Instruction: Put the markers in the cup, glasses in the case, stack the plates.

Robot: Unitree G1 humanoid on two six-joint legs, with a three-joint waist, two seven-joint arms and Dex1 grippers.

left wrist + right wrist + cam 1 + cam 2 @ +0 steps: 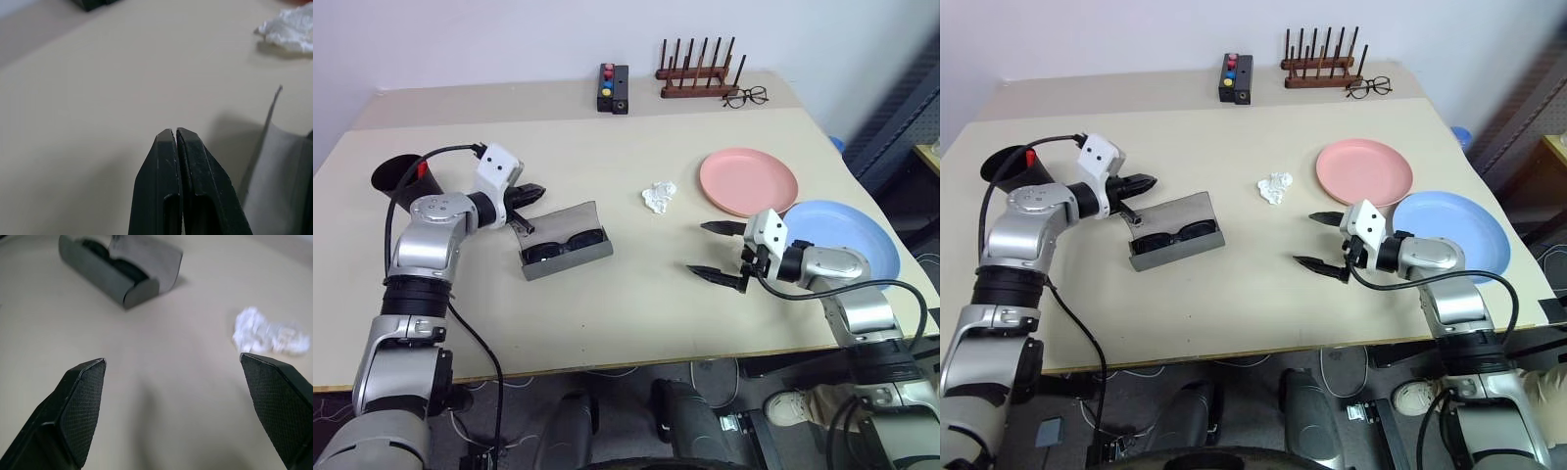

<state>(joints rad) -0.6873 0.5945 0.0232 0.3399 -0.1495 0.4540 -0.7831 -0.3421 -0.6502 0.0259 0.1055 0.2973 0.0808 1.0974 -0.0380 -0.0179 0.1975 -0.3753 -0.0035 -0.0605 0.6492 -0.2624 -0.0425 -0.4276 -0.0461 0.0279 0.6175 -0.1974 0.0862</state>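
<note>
Case (566,250) lies crosswise, lid up, seemingly holding glasses (1172,237); left jaws closed, right open.

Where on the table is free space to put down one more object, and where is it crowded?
Free: the front strip between the open case and the right gripper, and the wide middle behind the crumpled tissue. Crowded: the right side, where the pink plate and blue plate lie, and the left around the cup and left gripper.

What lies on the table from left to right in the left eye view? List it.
cup → left pincer → case → tissue → right pincer → pink plate → blue plate
</note>
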